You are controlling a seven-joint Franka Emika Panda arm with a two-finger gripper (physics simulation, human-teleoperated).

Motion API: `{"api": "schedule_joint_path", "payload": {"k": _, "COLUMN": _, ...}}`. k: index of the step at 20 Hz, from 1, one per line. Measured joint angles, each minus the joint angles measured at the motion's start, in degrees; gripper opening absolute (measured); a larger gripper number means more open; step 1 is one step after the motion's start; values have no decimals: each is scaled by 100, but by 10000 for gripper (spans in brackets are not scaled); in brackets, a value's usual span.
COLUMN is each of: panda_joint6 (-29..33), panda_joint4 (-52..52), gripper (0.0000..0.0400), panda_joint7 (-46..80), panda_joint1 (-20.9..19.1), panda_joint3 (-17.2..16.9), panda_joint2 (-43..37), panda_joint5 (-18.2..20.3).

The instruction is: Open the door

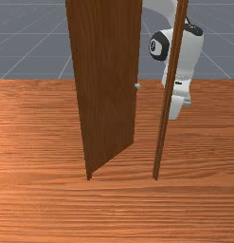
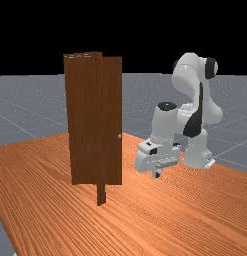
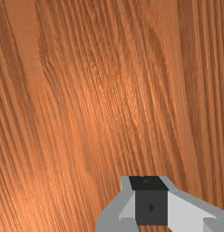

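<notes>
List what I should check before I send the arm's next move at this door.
1. Door off its frame: ok. The door stands at an angle in the front view.
2. Gap at the knob edge: ok. Space shows between that edge and the post on the front view's right.
3. Gripper on the knob: not ok. The gripper is apart from the knob, toward the far view's right.
4. Gripper clear of the door panel: ok, a gap shows in the far view.
5. Door open as far as it swings: cannot tell.
</notes>
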Motion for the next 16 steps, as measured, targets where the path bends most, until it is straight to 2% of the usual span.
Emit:
{"api": "schedule_joint_path", "payload": {"k": 2, "panda_joint6": -1131, "panda_joint4": 2498, "gripper": 0, "panda_joint7": -200, "panda_joint1": 134, "panda_joint3": -267, "panda_joint2": 1477, "panda_joint5": -211}}
{"api": "schedule_joint_path", "payload": {"k": 3, "panda_joint6": -1517, "panda_joint4": 3509, "gripper": 0, "panda_joint7": -337, "panda_joint1": 115, "panda_joint3": -310, "panda_joint2": 2060, "panda_joint5": -169}}
{"api": "schedule_joint_path", "payload": {"k": 4, "panda_joint6": -1665, "panda_joint4": 4024, "gripper": 0, "panda_joint7": -423, "panda_joint1": 56, "panda_joint3": -285, "panda_joint2": 2365, "panda_joint5": -75}}
{"api": "schedule_joint_path", "payload": {"k": 5, "panda_joint6": -1443, "panda_joint4": 3717, "gripper": 0, "panda_joint7": -499, "panda_joint1": -54, "panda_joint3": -217, "panda_joint2": 2224, "panda_joint5": 20}}
{"api": "schedule_joint_path", "payload": {"k": 6, "panda_joint6": -1099, "panda_joint4": 3350, "gripper": 0, "panda_joint7": -1488, "panda_joint1": -399, "panda_joint3": 81, "panda_joint2": 2049, "panda_joint5": 211}}
{"api": "schedule_joint_path", "payload": {"k": 9, "panda_joint6": -694, "panda_joint4": 2661, "gripper": 0, "panda_joint7": -5111, "panda_joint1": -1297, "panda_joint3": 699, "panda_joint2": 1699, "panda_joint5": 114}}
{"api": "schedule_joint_path", "payload": {"k": 12, "panda_joint6": -717, "panda_joint4": 2282, "gripper": 1, "panda_joint7": -7639, "panda_joint1": -1644, "panda_joint3": 1165, "panda_joint2": 1467, "panda_joint5": 302}}
{"api": "schedule_joint_path", "payload": {"k": 14, "panda_joint6": -755, "panda_joint4": 2040, "gripper": 1, "panda_joint7": -8715, "panda_joint1": -1735, "panda_joint3": 1334, "panda_joint2": 1308, "panda_joint5": 421}}
{"api": "schedule_joint_path", "payload": {"k": 16, "panda_joint6": -783, "panda_joint4": 1754, "gripper": 1, "panda_joint7": -9248, "panda_joint1": -1854, "panda_joint3": 1416, "panda_joint2": 1119, "panda_joint5": 612}}
